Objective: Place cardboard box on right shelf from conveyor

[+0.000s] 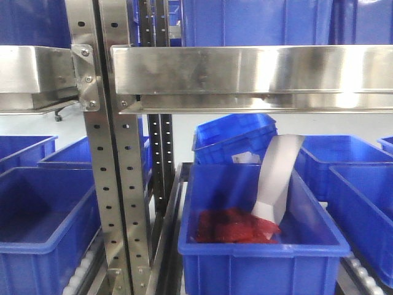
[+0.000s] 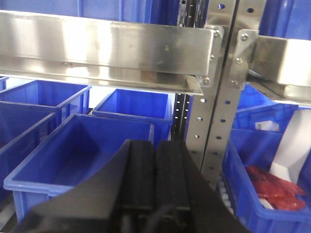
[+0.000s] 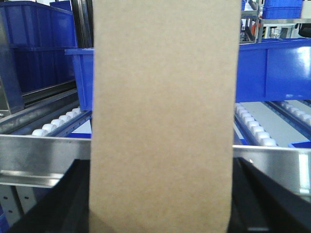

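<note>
Right gripper (image 3: 160,208) clamped on plain tan tall cardboard box (image 3: 163,97), held upright just in front of shiny stainless-steel shelf lip (image 3: 39,155), not yet on it. Left gripper (image 2: 155,174) pressed closed, empty. Risk: box bottom looks lower than the lip and could snag. Blue plastic bin (image 3: 272,68) behind may block it.

Left gripper (image 2: 155,150): 2 black fingers pressed together, nothing between them. Right gripper (image 3: 160,199): 2 fingers (image 3: 68,199) set wide, clamping both sides of the cardboard box (image 3: 165,97).

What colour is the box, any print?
Box: plain tan, no print on the visible face. Shows best in the right wrist view.
</note>
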Tool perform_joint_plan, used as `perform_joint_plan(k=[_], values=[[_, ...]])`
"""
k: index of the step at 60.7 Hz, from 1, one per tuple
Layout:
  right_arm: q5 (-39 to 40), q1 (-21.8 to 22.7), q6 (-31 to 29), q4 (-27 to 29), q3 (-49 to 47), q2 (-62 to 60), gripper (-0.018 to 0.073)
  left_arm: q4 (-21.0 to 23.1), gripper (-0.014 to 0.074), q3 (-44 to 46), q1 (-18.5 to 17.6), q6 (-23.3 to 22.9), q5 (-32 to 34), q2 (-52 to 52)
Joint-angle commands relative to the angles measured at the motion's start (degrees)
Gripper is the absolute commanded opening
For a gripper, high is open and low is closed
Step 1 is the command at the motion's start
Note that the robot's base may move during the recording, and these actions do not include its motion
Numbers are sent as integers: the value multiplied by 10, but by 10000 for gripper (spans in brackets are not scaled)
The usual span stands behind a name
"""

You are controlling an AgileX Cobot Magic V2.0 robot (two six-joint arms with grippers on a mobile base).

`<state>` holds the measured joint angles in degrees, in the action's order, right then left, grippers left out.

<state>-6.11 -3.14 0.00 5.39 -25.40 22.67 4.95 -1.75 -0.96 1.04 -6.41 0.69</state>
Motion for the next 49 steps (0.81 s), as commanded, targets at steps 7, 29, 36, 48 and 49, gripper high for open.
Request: perform_joint_plan(k=[7,29,36,48,49], values=[[61,4,-5,0,-18,4,55,3,-119,2,1,-2,47,5],[61,4,-5,0,-18,4,55,3,-119,2,1,-2,47,5],[61,4,-5,0,-18,4,55,3,-119,2,1,-2,47,5],[61,4,-5,0,-18,4,55,3,-119,2,1,-2,47,5],[61,4,-5,0,-18,4,55,3,-119,2,1,-2,47,5]])
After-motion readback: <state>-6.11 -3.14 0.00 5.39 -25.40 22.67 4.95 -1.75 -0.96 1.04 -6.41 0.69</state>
